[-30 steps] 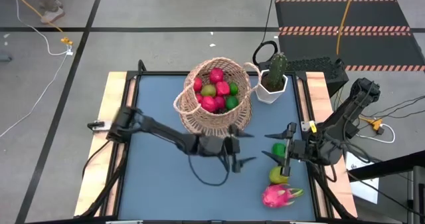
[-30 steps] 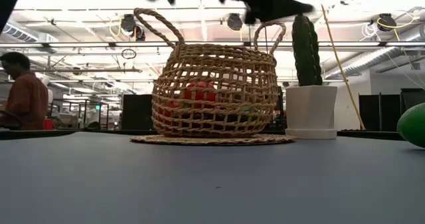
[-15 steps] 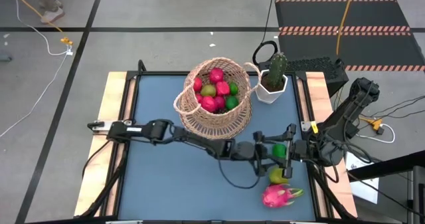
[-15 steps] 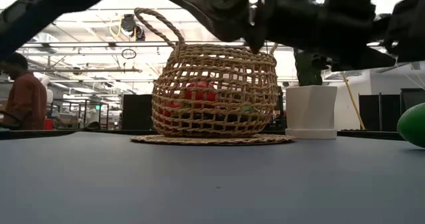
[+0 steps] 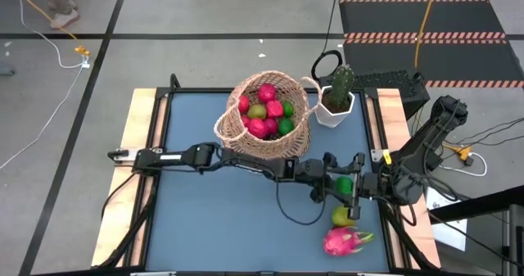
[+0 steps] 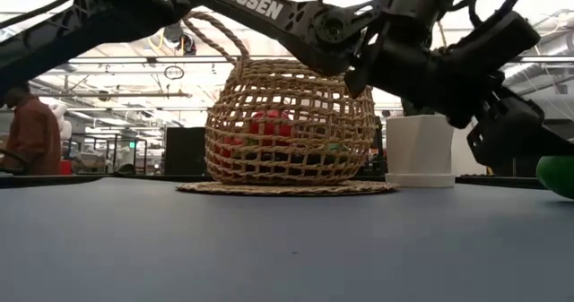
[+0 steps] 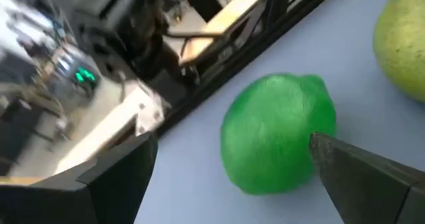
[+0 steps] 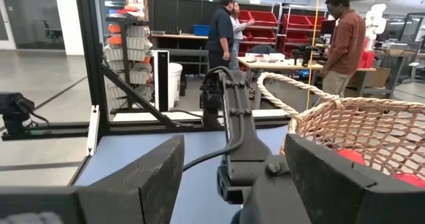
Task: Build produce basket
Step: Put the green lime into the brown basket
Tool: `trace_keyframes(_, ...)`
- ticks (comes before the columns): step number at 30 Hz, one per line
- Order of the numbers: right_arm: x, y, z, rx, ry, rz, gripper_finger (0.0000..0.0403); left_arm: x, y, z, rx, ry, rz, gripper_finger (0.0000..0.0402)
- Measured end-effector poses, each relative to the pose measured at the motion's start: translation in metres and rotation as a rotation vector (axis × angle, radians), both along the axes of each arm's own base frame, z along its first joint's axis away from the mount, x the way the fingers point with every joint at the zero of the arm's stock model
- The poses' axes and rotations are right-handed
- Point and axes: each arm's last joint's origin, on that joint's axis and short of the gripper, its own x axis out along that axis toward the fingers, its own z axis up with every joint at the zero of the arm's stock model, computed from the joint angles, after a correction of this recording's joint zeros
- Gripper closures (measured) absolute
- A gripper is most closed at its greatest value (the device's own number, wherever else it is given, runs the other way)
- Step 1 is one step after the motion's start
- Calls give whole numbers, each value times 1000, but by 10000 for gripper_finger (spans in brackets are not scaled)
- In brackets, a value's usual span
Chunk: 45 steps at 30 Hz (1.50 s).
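Observation:
The basket (image 5: 266,120) stands on its flared base at the table's far middle, with red and green produce (image 5: 266,110) inside. A green lime (image 7: 275,141) lies on the blue table near the right edge, a yellow-green pear (image 5: 342,217) and a pink dragon fruit (image 5: 344,242) nearer the front. My left gripper (image 7: 232,144) is stretched out low across the table, open, with its fingers on either side of the lime (image 5: 345,186). My right gripper (image 5: 357,186) hangs open, high above the same spot, holding nothing.
A white pot with a green cactus (image 5: 337,97) stands just right of the basket, at the far right. My left arm (image 5: 237,163) passes close along the basket's near side. The table's wooden right edge (image 5: 391,112) is close to the fruit. People stand in the room beyond.
My left gripper has swung from the table's middle toward the right edge and sunk to the lime, rolling about its own line as the arm stretched out. Its fingers stay open. Basket, fruit and my right arm have kept still.

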Motion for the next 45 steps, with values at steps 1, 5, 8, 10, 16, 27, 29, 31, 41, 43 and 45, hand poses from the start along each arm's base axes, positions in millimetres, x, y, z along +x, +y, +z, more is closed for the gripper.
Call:
trace_keyframes(1,0,0,0,-4,3,0,149,0,-1,1,31,-12,-14,9)
trace_keyframes(5,0,0,-2,-18,15,1,149,-1,-5,0,113,-6,-96,9)
trace_keyframes(8,0,0,-2,-22,18,0,149,0,-3,-4,132,-8,-106,9)
trace_keyframes(10,0,0,-2,-22,18,0,149,1,-3,-4,99,-32,-99,9)
trace_keyframes(16,0,0,-2,-20,17,-2,149,5,1,-17,-15,-71,-165,9)
trace_keyframes(27,0,-1,0,14,-2,-11,149,18,3,-56,-131,-96,-201,9)
trace_keyframes(29,0,-1,0,24,-3,-11,149,17,3,-60,-148,-79,-191,10)
trace_keyframes(31,0,-1,0,31,-5,-13,149,18,4,-61,-157,-85,-171,21)
trace_keyframes(41,0,-1,3,52,-27,-13,149,18,7,-62,-153,-91,-132,189)
trace_keyframes(43,0,-1,3,50,-26,-14,149,18,7,-62,-155,-85,-124,189)
trace_keyframes(45,0,-1,3,49,-26,-15,149,18,4,-59,-157,-87,-96,189)
